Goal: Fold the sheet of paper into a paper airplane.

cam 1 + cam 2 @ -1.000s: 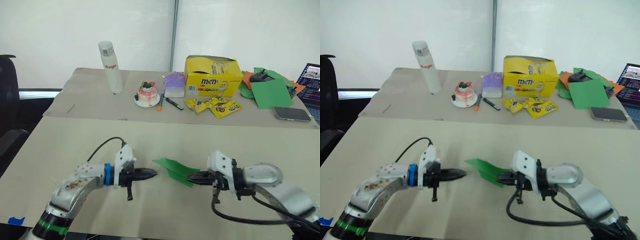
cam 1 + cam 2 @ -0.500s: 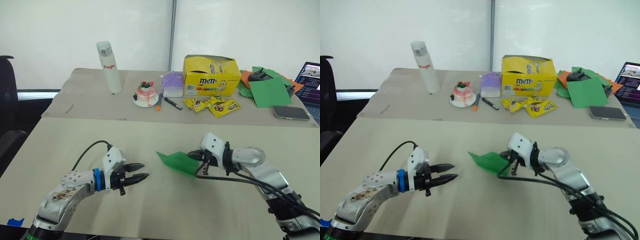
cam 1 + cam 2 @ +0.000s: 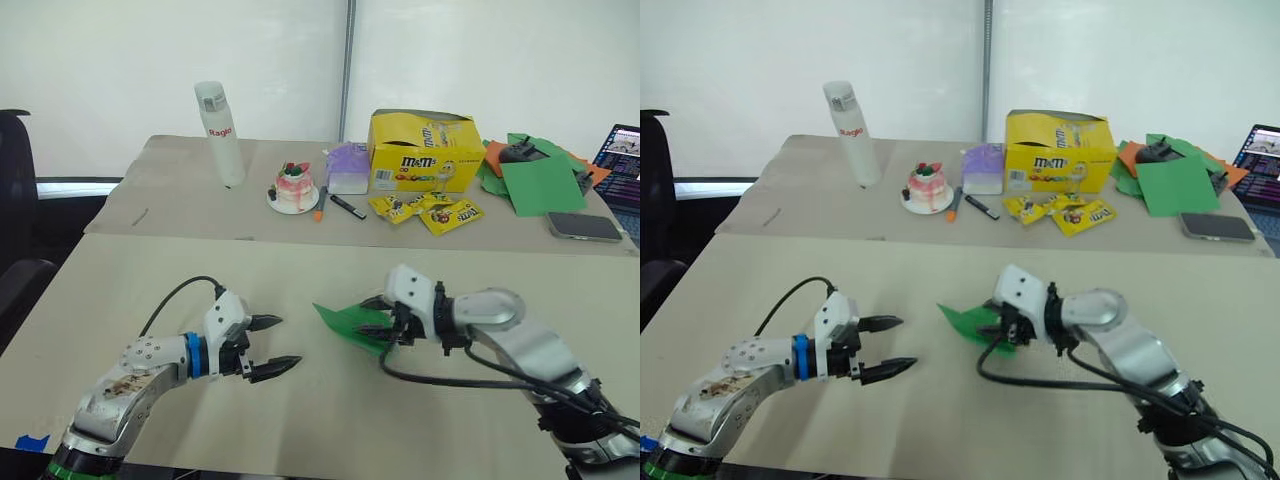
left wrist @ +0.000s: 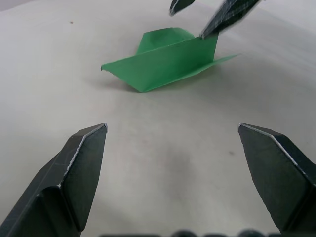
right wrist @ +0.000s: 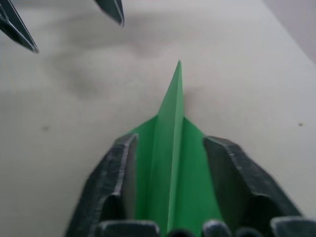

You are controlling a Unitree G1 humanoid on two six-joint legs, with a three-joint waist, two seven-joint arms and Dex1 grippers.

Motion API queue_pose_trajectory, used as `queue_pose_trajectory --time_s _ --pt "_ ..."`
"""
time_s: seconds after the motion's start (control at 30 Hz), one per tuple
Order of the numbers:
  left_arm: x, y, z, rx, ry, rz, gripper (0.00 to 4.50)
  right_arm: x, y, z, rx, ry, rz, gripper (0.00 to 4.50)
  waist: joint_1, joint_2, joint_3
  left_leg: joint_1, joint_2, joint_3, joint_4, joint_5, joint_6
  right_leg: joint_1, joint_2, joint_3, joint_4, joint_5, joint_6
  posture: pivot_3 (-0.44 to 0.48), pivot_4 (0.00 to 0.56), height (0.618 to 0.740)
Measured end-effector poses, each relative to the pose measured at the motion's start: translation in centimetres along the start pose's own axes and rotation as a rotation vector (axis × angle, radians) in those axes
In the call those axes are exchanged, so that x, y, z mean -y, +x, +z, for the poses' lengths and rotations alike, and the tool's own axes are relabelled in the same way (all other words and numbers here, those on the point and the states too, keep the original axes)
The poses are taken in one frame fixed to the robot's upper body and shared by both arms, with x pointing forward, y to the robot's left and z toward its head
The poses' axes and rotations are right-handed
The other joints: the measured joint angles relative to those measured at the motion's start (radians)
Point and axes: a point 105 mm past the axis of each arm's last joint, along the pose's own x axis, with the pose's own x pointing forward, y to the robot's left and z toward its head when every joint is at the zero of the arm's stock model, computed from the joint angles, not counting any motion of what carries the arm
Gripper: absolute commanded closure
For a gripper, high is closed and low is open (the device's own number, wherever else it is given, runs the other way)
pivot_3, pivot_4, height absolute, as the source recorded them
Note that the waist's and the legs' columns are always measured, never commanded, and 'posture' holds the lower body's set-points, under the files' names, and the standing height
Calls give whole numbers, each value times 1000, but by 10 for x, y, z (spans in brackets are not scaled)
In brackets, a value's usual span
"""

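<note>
- The left gripper (image 3: 266, 346), a pincer of two tapered black fingers on a silver forearm with a blue band, now stands spread wide. Half a second ago the tips were only slightly parted, and a second ago they were pressed together. It hovers over bare table, apart from the paper and pointing toward 3 o'clock at it.
- The paper airplane (image 3: 352, 322) lies on the tan near table (image 3: 300, 270), near its middle, between the two grippers. It is thin, matte, bright-green paper folded into a layered wedge: a raised centre ridge, flat wings and a sharp nose aimed toward 9 o'clock.
- The right gripper (image 3: 381, 317) has rotated and come closer over the tail. Its fingers are now parted, one on each side of the ridge, not pinching it.
- Judged from this, the plane looks close to finished, and the right gripper has just let it go. With both pincers open, another crease or a fresh grip may follow.
- Toward 12 to 1 o'clock, on the far table, stand a glossy yellow candy box (image 3: 425, 152) and a pile of green and orange sheets (image 3: 535, 175).
</note>
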Motion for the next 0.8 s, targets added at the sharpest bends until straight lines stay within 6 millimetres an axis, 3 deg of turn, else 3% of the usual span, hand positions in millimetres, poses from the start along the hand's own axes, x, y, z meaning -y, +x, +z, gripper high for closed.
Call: queue_pose_trajectory --time_s 0.07,0.37,0.6,0.8 --pt "0 2 -1 -9 3 -4 0 -1 3 -1 -3 7 -10 1537 -1 0 0 -1 0 0 0 0 0 -1 0 0 0 0 0 0 150 738" --pt "-4 9 -1 -32 17 -19 0 0 5 -6 -19 47 -38 4486 -5 0 0 -2 0 0 0 0 0 -1 1 -1 0 0 0 0 150 738" --pt "-6 13 -2 -45 16 -45 0 14 -9 -9 -29 92 -109 4486 -5 0 0 -2 0 0 0 0 0 -1 1 -2 1 0 0 0 150 738" --pt "-13 19 3 -35 33 -62 0 44 -44 -3 22 184 -259 4486 -4 0 0 -2 -1 1 0 0 0 -1 3 -3 1 0 0 0 150 738"
